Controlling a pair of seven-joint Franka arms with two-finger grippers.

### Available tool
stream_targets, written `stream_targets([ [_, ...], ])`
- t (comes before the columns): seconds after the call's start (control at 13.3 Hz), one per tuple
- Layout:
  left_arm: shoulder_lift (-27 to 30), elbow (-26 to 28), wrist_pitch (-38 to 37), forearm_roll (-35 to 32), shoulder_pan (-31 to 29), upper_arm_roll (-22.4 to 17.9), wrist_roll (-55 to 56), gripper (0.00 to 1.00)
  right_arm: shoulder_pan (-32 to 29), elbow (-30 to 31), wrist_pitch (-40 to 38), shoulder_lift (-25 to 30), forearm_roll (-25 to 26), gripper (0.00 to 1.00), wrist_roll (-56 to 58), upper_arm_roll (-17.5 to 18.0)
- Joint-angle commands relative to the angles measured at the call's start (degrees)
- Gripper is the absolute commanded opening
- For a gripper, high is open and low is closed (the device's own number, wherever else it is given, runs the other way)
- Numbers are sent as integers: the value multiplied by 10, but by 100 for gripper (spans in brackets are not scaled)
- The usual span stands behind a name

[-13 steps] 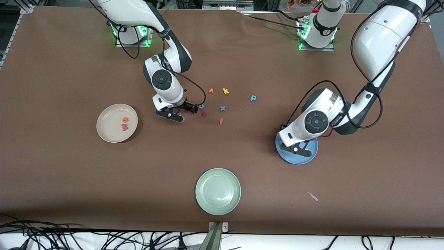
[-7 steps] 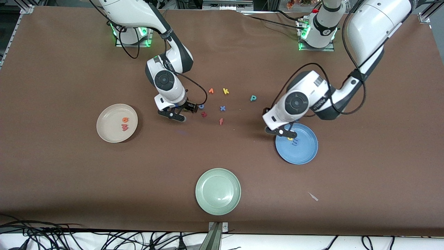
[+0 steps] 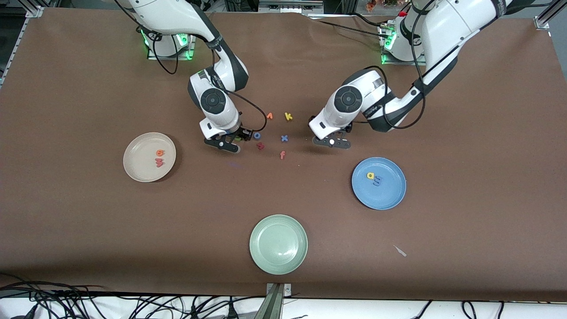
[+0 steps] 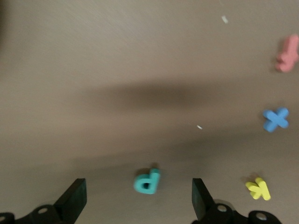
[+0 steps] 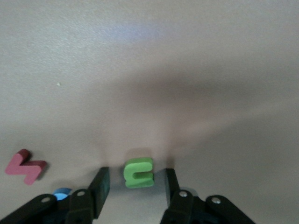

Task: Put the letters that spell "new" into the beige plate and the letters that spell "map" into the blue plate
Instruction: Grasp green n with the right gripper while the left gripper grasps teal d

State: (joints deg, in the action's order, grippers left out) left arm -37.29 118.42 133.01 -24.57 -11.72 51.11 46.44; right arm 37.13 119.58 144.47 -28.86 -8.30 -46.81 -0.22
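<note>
I see the bench [image 3: 88,212] under a matt brown paper-like sheet, slightly creased. Small green foam n [image 5: 138,172] looks soft, matt, fine-grained; the teal foam p [image 4: 147,180] and dark red foam zigzag letter [image 5: 25,166] look the same. Round beige plate [image 3: 133,170], round blue plate [image 3: 390,197] and pale green plate [image 3: 266,257] look like smooth plastic, faint sheen. My arms' shells [image 3: 447,22] are glossy white plastic; right gripper [image 5: 135,186] fingers [image 5: 100,184] matt black.
</note>
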Motion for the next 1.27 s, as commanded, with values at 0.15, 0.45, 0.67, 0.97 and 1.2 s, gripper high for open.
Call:
stream_targets([
  [0.15,20,68,66,-23,26,1,43,94,2,14,12,7,-7,49,11,0],
  [0.45,4,68,66,-131,42,-5,105,87,2,13,12,8,-7,42,15,-1],
  [0.67,4,62,64,-134,39,-9,96,85,1,13,13,8,-7,32,15,-2],
  [0.97,-6,63,64,-191,37,-23,97,81,1,13,12,9,-8,21,12,-3],
  [1.2,-7,63,64,-192,40,-23,108,42,0,8,4,22,-8,15,13,-6],
])
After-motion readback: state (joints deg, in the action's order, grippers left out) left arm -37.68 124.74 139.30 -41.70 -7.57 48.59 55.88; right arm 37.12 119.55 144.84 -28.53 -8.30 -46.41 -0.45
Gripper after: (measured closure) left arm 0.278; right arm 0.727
